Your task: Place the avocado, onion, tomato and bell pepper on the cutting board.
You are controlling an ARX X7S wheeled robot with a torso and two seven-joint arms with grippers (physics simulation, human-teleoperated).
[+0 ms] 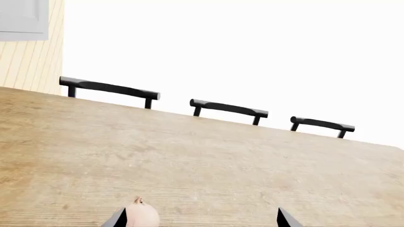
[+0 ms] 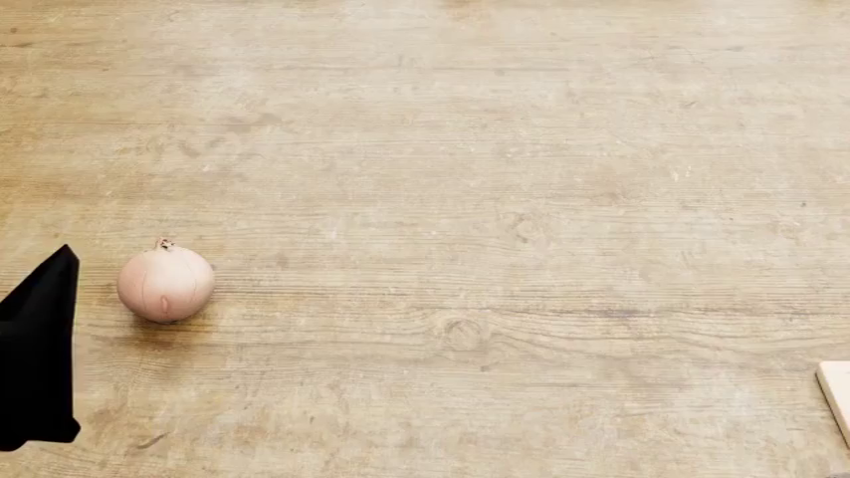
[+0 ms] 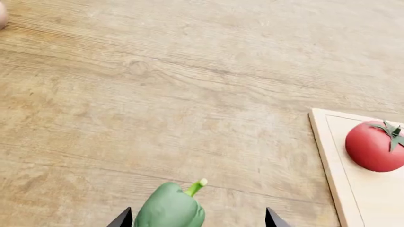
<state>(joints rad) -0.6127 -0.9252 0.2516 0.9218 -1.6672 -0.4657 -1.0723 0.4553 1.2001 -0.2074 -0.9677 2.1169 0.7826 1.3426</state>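
Left tool (image 1: 198,220) beside tip-up onion (image 2: 165,284)

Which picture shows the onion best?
The head view: the whole onion sits on the table, nothing covering it. The left wrist view catches only its top at the frame's edge; the right wrist view shows just a sliver in one corner.
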